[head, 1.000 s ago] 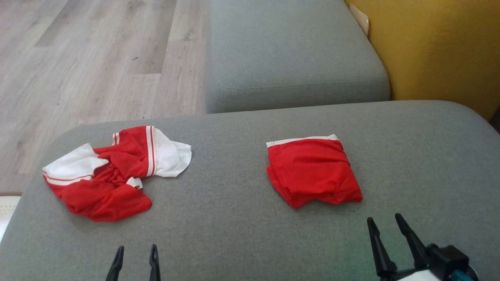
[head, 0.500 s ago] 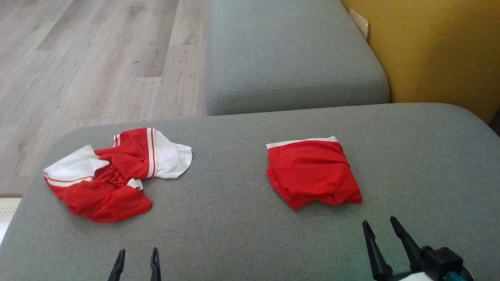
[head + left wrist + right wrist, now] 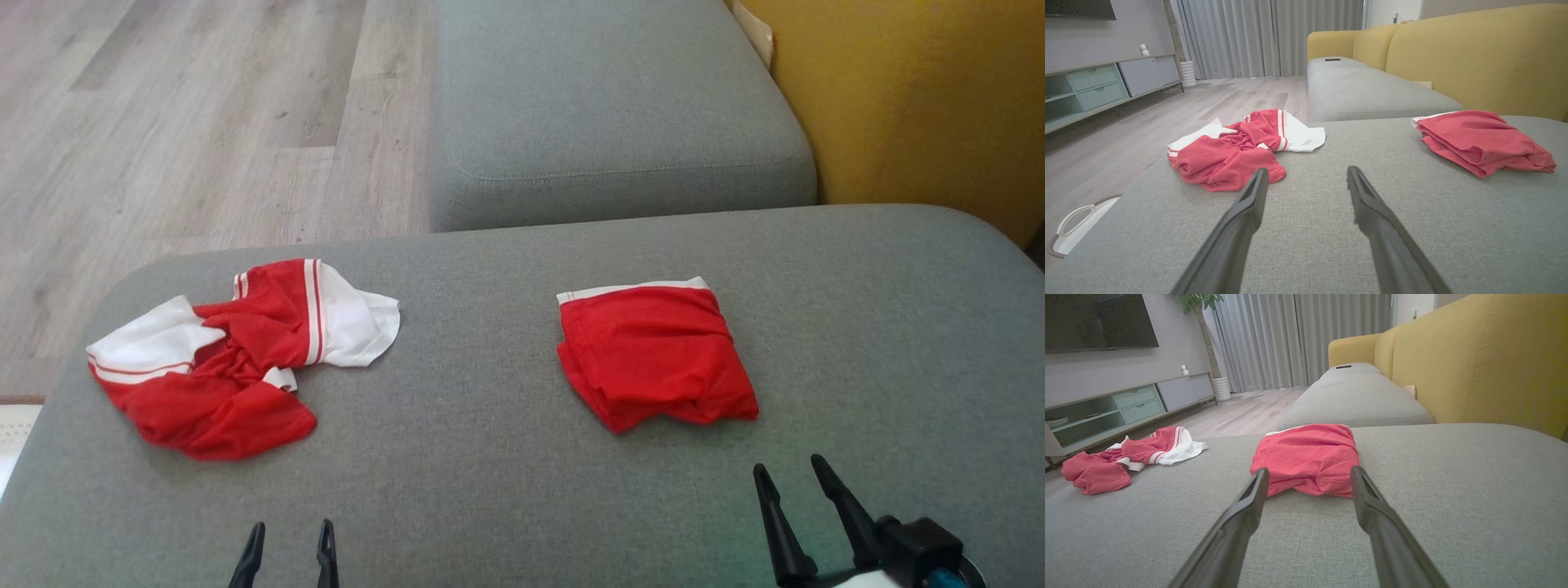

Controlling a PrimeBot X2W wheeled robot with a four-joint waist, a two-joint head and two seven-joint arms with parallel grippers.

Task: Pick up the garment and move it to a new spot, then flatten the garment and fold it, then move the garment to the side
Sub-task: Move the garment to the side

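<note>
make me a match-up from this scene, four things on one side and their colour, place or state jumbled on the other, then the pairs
Things:
1. crumpled garment
2. folded garment
3. right tool
4. sofa back

Descriptions:
a. yellow, at the far right of the head view
b. red and white, bunched near the left end of the grey cushion
c. open and empty, just short of the folded garment
d. neat red stack with a white edge, right of centre

Pairs: 1-b, 2-d, 3-c, 4-a

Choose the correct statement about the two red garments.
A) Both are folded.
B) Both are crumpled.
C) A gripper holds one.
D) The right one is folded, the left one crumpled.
D: the folded garment lies squared on the right; the crumpled garment sprawls on the left.
</note>
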